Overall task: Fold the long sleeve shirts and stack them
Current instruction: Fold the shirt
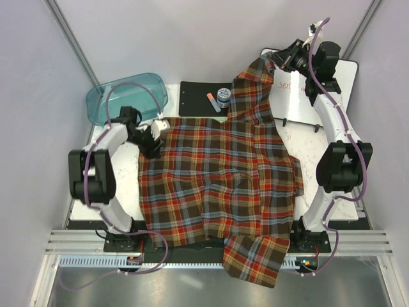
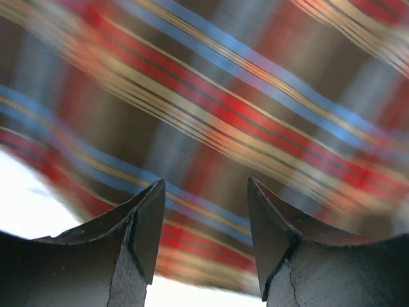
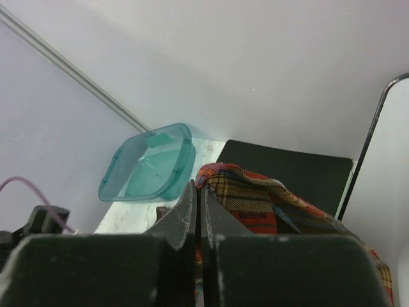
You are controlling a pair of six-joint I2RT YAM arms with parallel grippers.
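**Inspector A:** Right gripper: jaws pressed together, clamped on a raised length, apparently a sleeve, of the soft red, orange, brown and blue-grey plaid flannel shirt. The cloth climbs from the table to the fingers at the far right corner.

**Inspector B:** Left gripper?

**Inspector A:** Jaws apart at a moderate width, nothing between them. The checks lie close beyond the fingertips, but contact cannot be confirmed. From above it sits at the shirt's far left corner.

**Inspector B:** Position of the garment?

**Inspector A:** Spread over the middle of the white marbled table. The body is mostly flat, and one part hangs over the near edge between the arm bases. Behind it are a translucent teal plastic tub, a black rectangular clipboard and a small round jar.

**Inspector B:** Step in hand, as judged?

**Inspector A:** Folding the raised sleeve inward across the body. Recommend carrying it low and taut, then laying it straight. The left gripper should take or pin the far left corner so the body does not drag. The risk is bunching near the collar.
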